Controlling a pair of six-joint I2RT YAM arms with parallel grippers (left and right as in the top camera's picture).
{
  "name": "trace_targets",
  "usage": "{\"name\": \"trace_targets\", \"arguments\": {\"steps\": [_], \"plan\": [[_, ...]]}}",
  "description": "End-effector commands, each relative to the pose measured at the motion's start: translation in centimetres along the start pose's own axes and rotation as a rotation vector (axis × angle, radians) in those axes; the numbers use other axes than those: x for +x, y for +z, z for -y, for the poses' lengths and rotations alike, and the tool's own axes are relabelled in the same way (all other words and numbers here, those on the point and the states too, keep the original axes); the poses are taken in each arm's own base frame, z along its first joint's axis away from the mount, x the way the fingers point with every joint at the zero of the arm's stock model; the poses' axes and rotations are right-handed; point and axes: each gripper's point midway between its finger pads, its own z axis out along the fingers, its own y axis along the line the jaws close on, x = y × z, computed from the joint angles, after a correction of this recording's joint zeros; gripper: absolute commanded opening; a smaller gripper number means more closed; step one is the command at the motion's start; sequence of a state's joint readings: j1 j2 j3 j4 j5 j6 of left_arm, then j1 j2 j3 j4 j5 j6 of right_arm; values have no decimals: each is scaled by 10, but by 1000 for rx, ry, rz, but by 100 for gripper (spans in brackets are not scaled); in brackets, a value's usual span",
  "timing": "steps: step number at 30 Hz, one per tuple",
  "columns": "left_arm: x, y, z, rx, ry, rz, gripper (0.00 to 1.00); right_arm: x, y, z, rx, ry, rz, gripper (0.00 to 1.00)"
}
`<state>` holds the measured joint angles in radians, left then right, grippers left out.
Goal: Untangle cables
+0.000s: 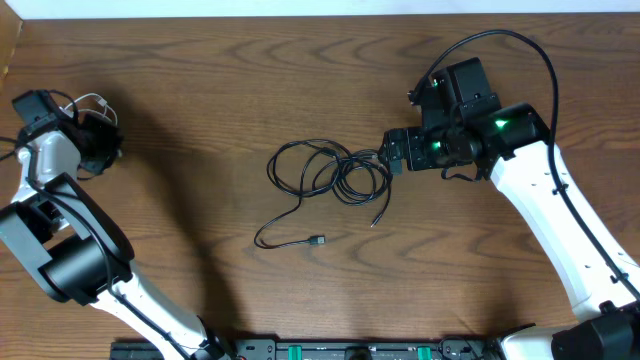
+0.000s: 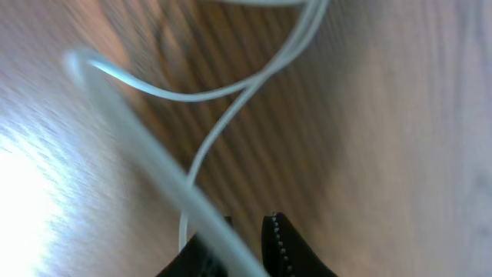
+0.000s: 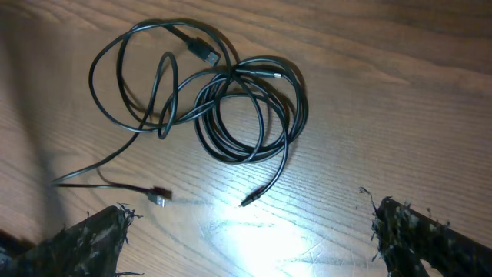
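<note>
Two black cables (image 1: 335, 172) lie tangled in loops at the table's middle. One ends in a USB plug (image 1: 316, 241), the other in a thin plug (image 1: 375, 220). They also show in the right wrist view (image 3: 231, 108). My right gripper (image 1: 393, 157) is open and empty just right of the coil, with its fingers wide apart (image 3: 250, 231). A white cable (image 1: 92, 102) is at the far left in my left gripper (image 1: 100, 140). In the left wrist view the white cable (image 2: 231, 123) runs between the nearly closed jaws (image 2: 246, 235).
The brown wooden table (image 1: 200, 80) fills the view. Its far edge runs along the top (image 1: 300, 12). The arm bases and a black rail (image 1: 360, 350) sit at the near edge.
</note>
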<state>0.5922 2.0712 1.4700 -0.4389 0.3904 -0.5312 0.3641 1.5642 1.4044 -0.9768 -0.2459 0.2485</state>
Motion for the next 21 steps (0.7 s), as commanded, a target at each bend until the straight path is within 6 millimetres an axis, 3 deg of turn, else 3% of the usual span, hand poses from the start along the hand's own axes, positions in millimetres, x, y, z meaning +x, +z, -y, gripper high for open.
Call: {"name": "trace_targets", "arguments": {"steps": [1,8,17,21], "plan": [[9,-3,33,139,-120,-56,13,0,2,0,4,-13,-4,99],[-15,-18,92,413,-93,-6,13,1,2,0,5,-12,-9,99],[-29,-24,108,481,-87,50,13,3,2,1,7,-10,-15,99],[-31,-23,125,529,-39,81,13,3,2,0,6,-10,-15,99]]}}
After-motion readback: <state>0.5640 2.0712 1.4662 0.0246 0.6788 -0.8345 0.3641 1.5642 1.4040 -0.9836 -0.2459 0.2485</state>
